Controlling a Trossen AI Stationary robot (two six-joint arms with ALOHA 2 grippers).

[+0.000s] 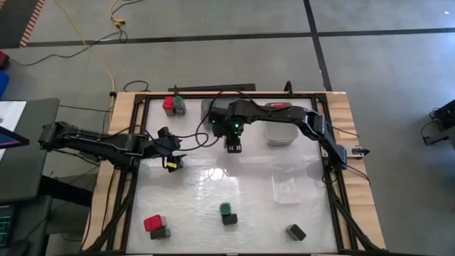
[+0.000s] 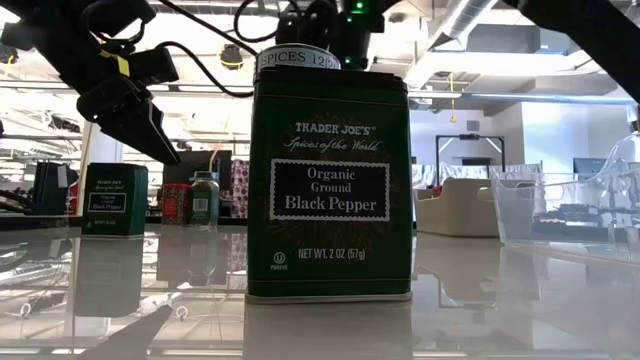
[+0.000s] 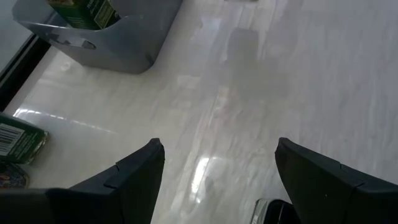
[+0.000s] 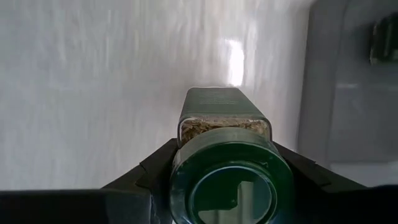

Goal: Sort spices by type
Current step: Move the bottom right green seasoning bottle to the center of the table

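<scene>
My right gripper [image 1: 233,142] is at the table's far middle, shut on a green-lidded spice jar [image 4: 227,180] beside a grey tray [image 4: 348,93]. My left gripper [image 1: 170,155] waits open at the left, above bare table, with nothing between its fingers [image 3: 140,177]. A red-topped and a green-lidded spice [image 1: 173,105] stand at the far left. A red-topped one and a dark block [image 1: 156,226] stand at the near left. A green-lidded jar stands by a dark pepper tin [image 2: 330,180] at the near middle, and a dark block [image 1: 296,232] lies at the near right. My right gripper pinches the jar between its two fingers, one on each side just under the green lid [image 4: 186,155]. The fingers come from above, pointing down. The jar hangs upright below them, lid up. Whether its bottom [image 4: 217,93] touches the table, I cannot tell.
The grey tray [image 1: 213,112], with a green tin in it [image 3: 93,12], lies at the far middle under my right arm. A pale tray [image 1: 281,135] stands to its right, and a clear tray [image 1: 288,183] nearer the front. Bare table lies between my grippers and the near spices.
</scene>
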